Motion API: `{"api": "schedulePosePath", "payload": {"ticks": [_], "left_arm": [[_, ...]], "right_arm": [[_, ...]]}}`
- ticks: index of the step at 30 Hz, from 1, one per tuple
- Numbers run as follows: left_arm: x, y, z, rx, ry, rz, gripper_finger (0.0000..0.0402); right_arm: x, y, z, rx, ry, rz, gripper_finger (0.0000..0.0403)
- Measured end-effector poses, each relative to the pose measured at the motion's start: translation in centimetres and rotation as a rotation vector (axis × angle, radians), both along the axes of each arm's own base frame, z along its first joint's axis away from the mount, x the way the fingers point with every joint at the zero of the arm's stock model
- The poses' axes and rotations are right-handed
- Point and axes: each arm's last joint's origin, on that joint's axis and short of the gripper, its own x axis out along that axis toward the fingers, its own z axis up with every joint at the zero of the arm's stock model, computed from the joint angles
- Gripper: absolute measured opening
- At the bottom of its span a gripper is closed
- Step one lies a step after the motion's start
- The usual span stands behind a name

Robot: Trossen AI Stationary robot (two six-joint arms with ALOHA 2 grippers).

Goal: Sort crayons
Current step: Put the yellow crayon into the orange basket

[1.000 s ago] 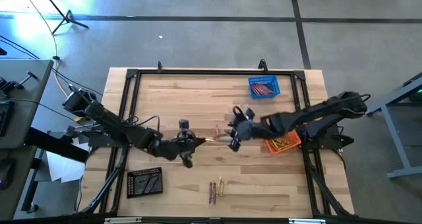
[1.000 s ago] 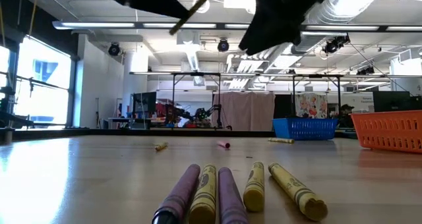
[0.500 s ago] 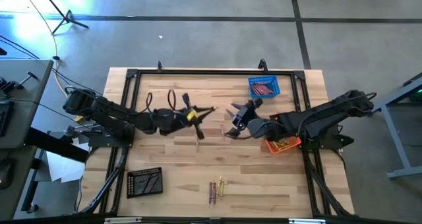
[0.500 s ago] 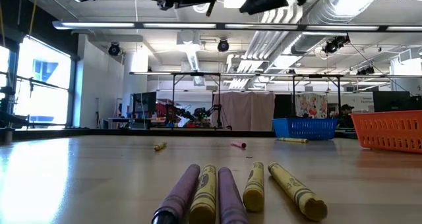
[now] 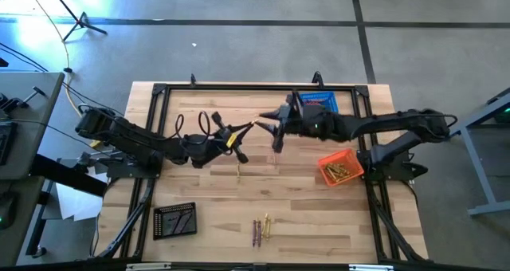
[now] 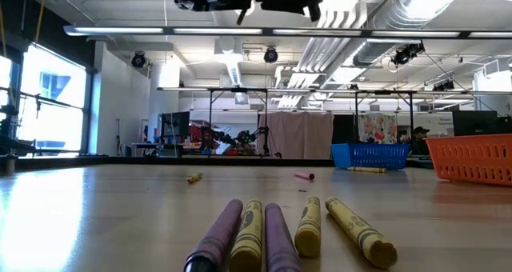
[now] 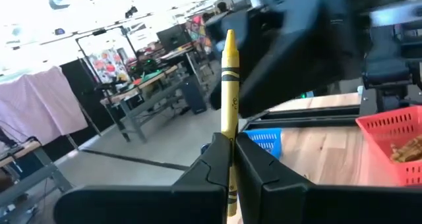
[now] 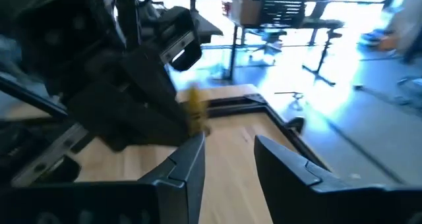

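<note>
While left pincer [image 7: 231,159] clamps yellow crayon [image 7: 229,85] upright | right pincer [image 8: 227,151] agape, just beside crayon tip

A large workshop hall lies beyond the pale butcher-block wooden table [image 5: 207,199]. Grey concrete floor [image 5: 239,40] surrounds it. Long fluorescent ceiling strip lights [image 6: 240,32] and silver ventilation ducts [image 6: 400,8] run overhead. A bright tall window [image 6: 48,96] lights one side; black-framed workbenches [image 6: 240,120] stand behind.
</note>
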Motion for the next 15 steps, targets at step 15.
{"api": "schedulePosePath", "payload": {"ticks": [15], "left_arm": [[-0.02, -0.03, 0.20, -0.005, -0.021, 0.002, 0.0000]], "right_arm": [[0.11, -0.52, 0.38, 0.091, -0.055, 0.146, 0.0119]]}}
